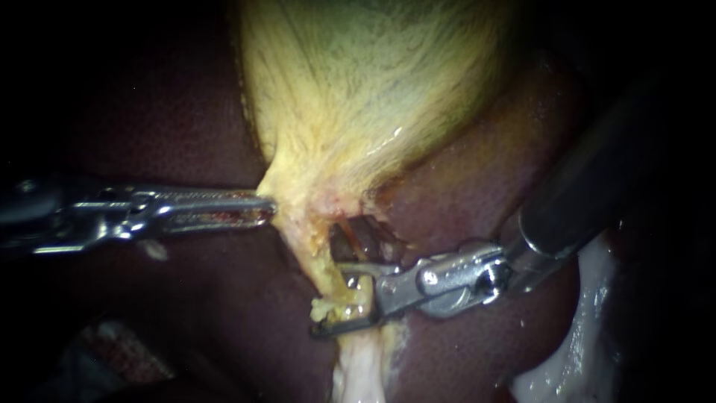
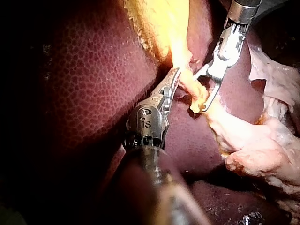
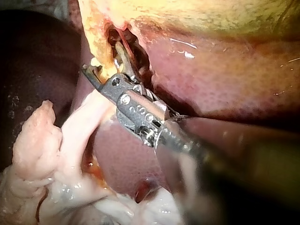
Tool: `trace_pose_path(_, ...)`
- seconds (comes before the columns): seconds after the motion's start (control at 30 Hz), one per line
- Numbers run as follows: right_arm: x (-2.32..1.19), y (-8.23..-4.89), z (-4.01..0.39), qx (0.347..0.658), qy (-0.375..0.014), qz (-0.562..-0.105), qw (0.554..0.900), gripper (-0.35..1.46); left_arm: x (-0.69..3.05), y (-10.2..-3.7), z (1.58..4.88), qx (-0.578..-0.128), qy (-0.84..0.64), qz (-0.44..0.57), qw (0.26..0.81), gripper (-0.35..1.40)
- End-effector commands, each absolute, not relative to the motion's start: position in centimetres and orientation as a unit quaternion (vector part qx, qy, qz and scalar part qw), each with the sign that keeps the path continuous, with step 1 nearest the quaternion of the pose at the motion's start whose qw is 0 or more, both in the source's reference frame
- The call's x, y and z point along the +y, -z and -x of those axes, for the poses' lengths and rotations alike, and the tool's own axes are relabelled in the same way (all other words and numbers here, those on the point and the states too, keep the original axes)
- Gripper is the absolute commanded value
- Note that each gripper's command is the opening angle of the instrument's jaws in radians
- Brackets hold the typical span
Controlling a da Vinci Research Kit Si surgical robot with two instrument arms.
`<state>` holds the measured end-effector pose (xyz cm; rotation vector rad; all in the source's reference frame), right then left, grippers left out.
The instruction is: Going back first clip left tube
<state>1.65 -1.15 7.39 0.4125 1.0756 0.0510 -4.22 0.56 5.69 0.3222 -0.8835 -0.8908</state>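
- two jaws of my right instrument [image 1: 332,304] stand apart, released, with the left tube [image 1: 322,269] passing between them. a gap shows between them, so they straddle the tube rather than pinch it.
- that tube is the yellow strand running down from the neck of the gallbladder [image 1: 358,89], along the left edge of a dark opening [image 1: 362,240] in the tissue.
- my left instrument [image 1: 265,209] has its jaws clenched on the edge of the gallbladder's neck, just beside the top of the tube. the yellow tissue comes to a point where they hold it.
- behind the right jaws, the hinge and the dark shaft [image 1: 589,194] rise toward the upper right of the endoscope view. the left instrument lies nearly level, running out to the left edge.
- the dark red liver [image 1: 477,164] lies under and around both instruments.
- pale, whitish tissue [image 1: 358,369] hangs on below the right jaws, in line with the tube, and more of it lies beneath the right shaft.
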Motion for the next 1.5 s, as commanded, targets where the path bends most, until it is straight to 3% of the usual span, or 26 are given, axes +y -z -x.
trace_pose_path(0.03,-1.15,-7.39,-1.64,0.508,-0.023,-0.195,0.838,0.6,0.56,-5.69,4.22,-0.412,0.415,-0.15,0.798,-0.35)
trace_pose_path(0.27,-1.12,-7.28,-1.43,0.509,-0.024,-0.19,0.839,0.6,0.55,-5.71,4.22,-0.411,0.417,-0.151,0.797,-0.35)
trace_pose_path(0.87,-0.72,-6.4,-0.49,0.511,-0.003,-0.15,0.847,0.6,0.52,-5.98,4.21,-0.412,0.418,-0.149,0.796,-0.35)
trace_pose_path(1.23,-0.65,-6.27,-0.3,0.514,0.024,-0.133,0.847,0.6,0.42,-6.25,4.33,-0.412,0.42,-0.147,0.795,-0.35)
trace_pose_path(1.5,-0.65,-6.25,-0.25,0.515,0.025,-0.134,0.846,0.6,0.25,-6.59,4.65,-0.417,0.417,-0.164,0.791,-0.35)
